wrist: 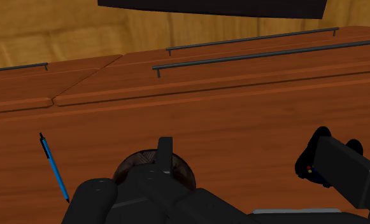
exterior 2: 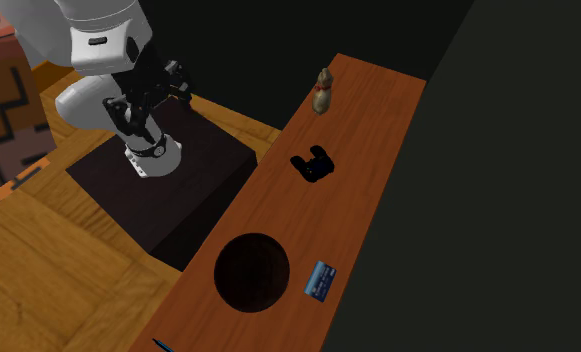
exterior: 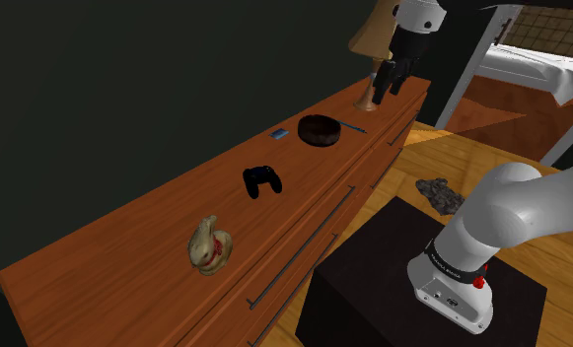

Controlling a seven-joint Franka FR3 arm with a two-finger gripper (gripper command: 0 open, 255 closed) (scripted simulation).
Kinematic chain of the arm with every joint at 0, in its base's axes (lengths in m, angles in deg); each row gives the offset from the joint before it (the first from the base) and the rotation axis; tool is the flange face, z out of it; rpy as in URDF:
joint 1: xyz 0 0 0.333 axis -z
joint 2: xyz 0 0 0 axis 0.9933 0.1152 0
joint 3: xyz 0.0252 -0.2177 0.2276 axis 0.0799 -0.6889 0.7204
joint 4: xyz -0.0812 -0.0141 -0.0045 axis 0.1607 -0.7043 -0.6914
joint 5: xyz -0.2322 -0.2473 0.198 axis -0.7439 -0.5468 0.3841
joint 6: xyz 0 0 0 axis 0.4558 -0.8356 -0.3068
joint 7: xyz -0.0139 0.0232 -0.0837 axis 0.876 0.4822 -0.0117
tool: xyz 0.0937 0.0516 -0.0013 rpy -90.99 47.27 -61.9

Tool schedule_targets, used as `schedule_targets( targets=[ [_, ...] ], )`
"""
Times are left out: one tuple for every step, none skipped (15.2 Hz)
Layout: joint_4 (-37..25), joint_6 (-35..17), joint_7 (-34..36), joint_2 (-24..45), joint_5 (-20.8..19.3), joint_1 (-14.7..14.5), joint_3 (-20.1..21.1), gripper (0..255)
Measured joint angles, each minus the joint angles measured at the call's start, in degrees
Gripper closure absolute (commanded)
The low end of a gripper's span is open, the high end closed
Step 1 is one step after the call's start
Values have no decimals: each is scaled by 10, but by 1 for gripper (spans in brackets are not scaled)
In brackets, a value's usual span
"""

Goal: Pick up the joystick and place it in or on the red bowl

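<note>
The joystick (exterior: 262, 180) is a black gamepad lying flat near the middle of the wooden dresser top (exterior: 156, 237). It also shows in the second exterior view (exterior 2: 313, 163) and, partly behind one finger, in the wrist view (wrist: 306, 167). The dark red bowl (exterior: 320, 129) (exterior 2: 251, 271) (wrist: 131, 167) stands farther along the dresser, apart from the joystick. My black gripper (exterior: 388, 87) (exterior 2: 148, 95) (wrist: 253, 162) hangs high over the dresser's far end, beyond the bowl. It is open and holds nothing.
A blue pen (exterior: 351, 125) (wrist: 54, 167) and a small blue card (exterior: 278, 133) (exterior 2: 321, 280) lie beside the bowl. A tan rabbit figurine (exterior: 211, 246) (exterior 2: 323, 92) stands at the dresser's other end. A lamp (exterior: 371, 59) rises just behind the gripper.
</note>
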Motion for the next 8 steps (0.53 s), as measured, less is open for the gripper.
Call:
schedule_targets(
  targets=[
    [0, 0, 0, 0, 0, 0, 0, 0],
    [3, -6, 6, 5, 3, -2, 5, 0],
    [5, -12, 14, 11, 6, -3, 11, 0],
    [11, -24, 21, 20, 9, -5, 16, 0],
    [10, -34, 31, 34, 14, -7, 25, 0],
    [13, -49, 43, 49, 19, -10, 35, 0],
    [18, -65, 55, 63, 23, -13, 44, 0],
    [19, -76, 66, 76, 27, -16, 53, 0]
  ],
)
